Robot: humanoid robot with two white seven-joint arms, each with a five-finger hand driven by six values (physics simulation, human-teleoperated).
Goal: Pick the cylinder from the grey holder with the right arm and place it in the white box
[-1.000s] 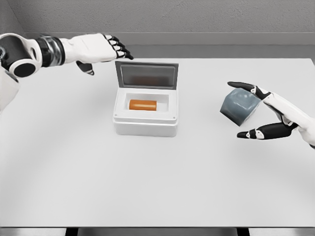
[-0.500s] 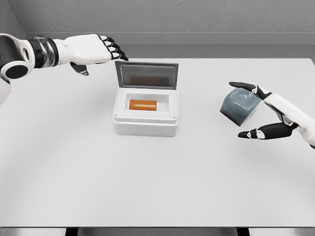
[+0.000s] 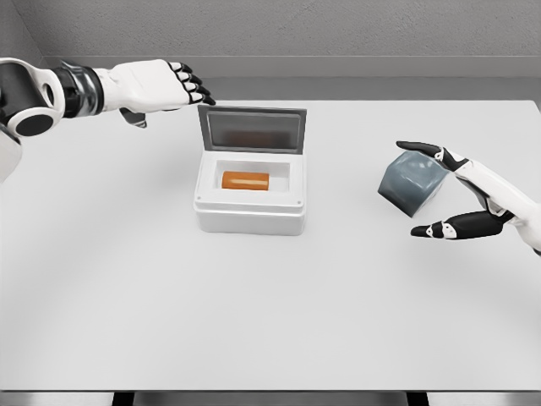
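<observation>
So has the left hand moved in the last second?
Yes, the left hand has drifted leftward, away from the white box lid's corner.

Orange cylinder (image 3: 245,180) flat inside white box (image 3: 249,216)

One white box (image 3: 249,210) with a raised lid sits on the single tabletop (image 3: 169,321). One orange cylinder (image 3: 245,180) lies inside it. One grey holder (image 3: 410,186) stands apart. Two hands show: left hand (image 3: 161,85), right hand (image 3: 473,199).
</observation>
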